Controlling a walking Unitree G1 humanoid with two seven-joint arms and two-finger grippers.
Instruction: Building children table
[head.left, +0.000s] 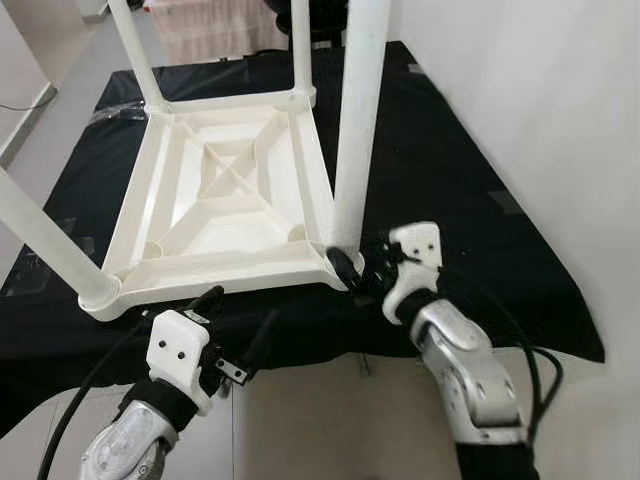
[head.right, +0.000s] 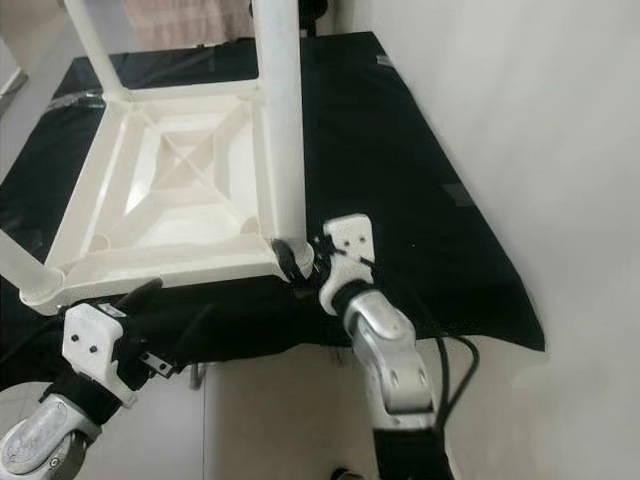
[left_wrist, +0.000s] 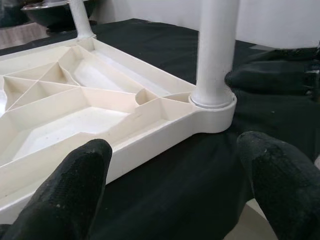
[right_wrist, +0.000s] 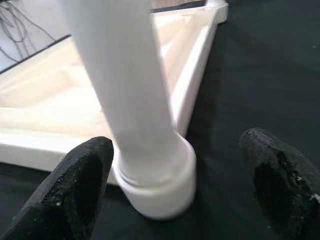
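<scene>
White plastic tabletop (head.left: 225, 190) is lying upside down on the black cloth (head.left: 460, 190), and you are looking at four legs standing in its corner sockets, so I judge you are seating the last one. Going left to right: your left gripper (head.left: 240, 325) is hovering just off the near edge, fingers (left_wrist: 70, 190) spread wide and holding nothing. Your right gripper (head.left: 362, 268) is reaching in at the near right leg (head.left: 355, 120), its fingers (right_wrist: 80, 185) parted on either side of the socket collar (right_wrist: 160, 185), not clamping it. Next you are probably needing to close on that leg and press it home. No brand, label or writing is showing.
</scene>
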